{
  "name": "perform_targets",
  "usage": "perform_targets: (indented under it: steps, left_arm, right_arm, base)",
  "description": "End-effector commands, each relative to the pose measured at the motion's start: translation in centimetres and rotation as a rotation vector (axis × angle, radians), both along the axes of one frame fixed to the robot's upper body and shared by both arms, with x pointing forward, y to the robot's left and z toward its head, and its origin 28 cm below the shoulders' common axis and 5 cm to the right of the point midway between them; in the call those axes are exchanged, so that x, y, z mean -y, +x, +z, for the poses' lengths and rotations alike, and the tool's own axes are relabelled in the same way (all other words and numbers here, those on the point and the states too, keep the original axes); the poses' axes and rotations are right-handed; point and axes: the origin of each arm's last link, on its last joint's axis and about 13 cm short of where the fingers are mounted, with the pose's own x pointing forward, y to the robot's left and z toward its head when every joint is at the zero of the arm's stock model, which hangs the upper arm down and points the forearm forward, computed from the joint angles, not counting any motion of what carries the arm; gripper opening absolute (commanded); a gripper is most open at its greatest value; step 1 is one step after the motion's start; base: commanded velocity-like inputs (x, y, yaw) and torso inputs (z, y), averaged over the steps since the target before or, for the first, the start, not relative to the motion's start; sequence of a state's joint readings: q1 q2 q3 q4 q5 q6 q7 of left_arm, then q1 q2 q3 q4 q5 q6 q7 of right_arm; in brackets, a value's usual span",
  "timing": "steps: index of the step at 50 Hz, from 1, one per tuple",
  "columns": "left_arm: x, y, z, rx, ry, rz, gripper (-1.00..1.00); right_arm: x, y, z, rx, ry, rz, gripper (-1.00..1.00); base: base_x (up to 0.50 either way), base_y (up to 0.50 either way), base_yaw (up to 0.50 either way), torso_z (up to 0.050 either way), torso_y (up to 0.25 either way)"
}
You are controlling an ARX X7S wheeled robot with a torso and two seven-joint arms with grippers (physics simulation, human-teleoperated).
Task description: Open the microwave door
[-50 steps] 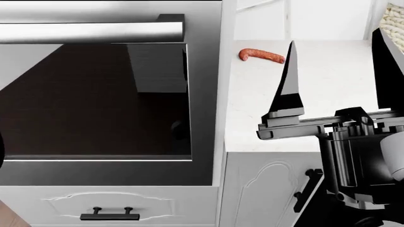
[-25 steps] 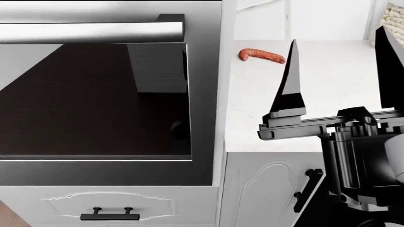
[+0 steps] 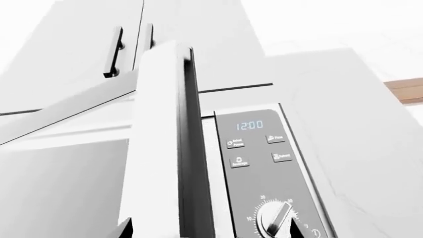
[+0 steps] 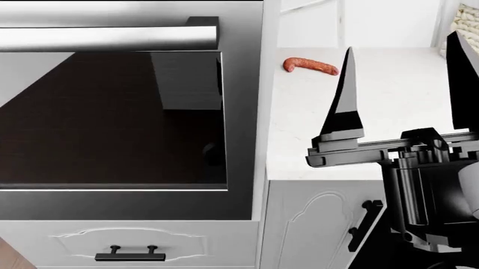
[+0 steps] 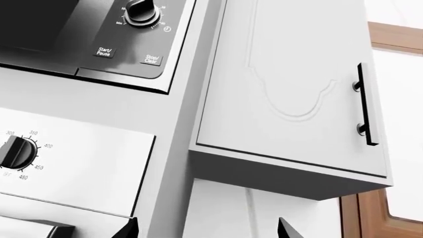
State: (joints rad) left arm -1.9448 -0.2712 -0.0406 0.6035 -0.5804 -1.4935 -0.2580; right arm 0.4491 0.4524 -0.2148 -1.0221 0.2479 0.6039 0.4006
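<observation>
The microwave shows only in the wrist views; it is out of the head view. In the left wrist view its door (image 3: pixel 158 148) has a pale face and a dark free edge (image 3: pixel 193 163) that stands out in front of the control panel (image 3: pixel 254 148), so it looks ajar. The panel shows a 12:00 display and a dial (image 3: pixel 274 220). My left gripper (image 3: pixel 210 230) is open, its fingertips on either side of the door edge and dial, touching neither. My right gripper (image 4: pixel 404 89) is open and empty above the counter. The microwave's lower panel (image 5: pixel 132 34) is in the right wrist view.
An oven with a dark glass door (image 4: pixel 112 117) and bar handle (image 4: pixel 105 38) fills the head view's left. A sausage (image 4: pixel 311 65) lies on the white counter (image 4: pixel 389 134). An oven knob (image 5: pixel 15 151) and a wall cabinet (image 5: pixel 290 84) with black handle (image 5: pixel 367 106) are near the right gripper (image 5: pixel 206 229).
My right gripper has drifted slightly up and to the right in the head view. Oven, counter and sausage have not moved.
</observation>
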Motion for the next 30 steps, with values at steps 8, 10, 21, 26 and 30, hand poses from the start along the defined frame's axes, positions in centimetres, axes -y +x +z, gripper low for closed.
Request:
perform_targets:
  steps: [8, 10, 21, 26, 30]
  left_arm:
    - [3.1, 0.3, -1.0, -0.027, 0.105, -0.105, 1.00]
    - [3.6, 0.7, -1.2, -0.039, 0.116, -0.118, 1.00]
    - [6.0, 3.5, -1.5, -0.104, 0.172, -0.168, 1.00]
    - [7.2, 5.4, -1.4, -0.142, 0.198, -0.180, 1.00]
    - [8.1, 6.9, -1.2, -0.172, 0.227, -0.185, 1.00]
  right_arm:
    - [0.1, -0.1, 0.0, 0.002, 0.005, 0.000, 1.00]
    - [0.1, -0.1, 0.0, 0.002, 0.006, 0.000, 1.00]
    - [0.4, -0.3, 0.0, 0.003, 0.010, -0.004, 1.00]
    - [0.5, -0.2, -0.1, 0.001, 0.013, -0.006, 1.00]
    - [0.6, -0.2, -0.2, 0.000, 0.015, -0.008, 1.00]
  base:
    - [0.00, 0.00, 0.00, 0.000, 0.000]
    - [0.00, 0.00, 0.00, 0.000, 0.000]
    - [0.00, 0.00, 0.00, 0.000, 0.000]
    - [0.00, 0.00, 0.00, 0.000, 0.000]
    - [0.00, 0.00, 0.00, 0.000, 0.000]
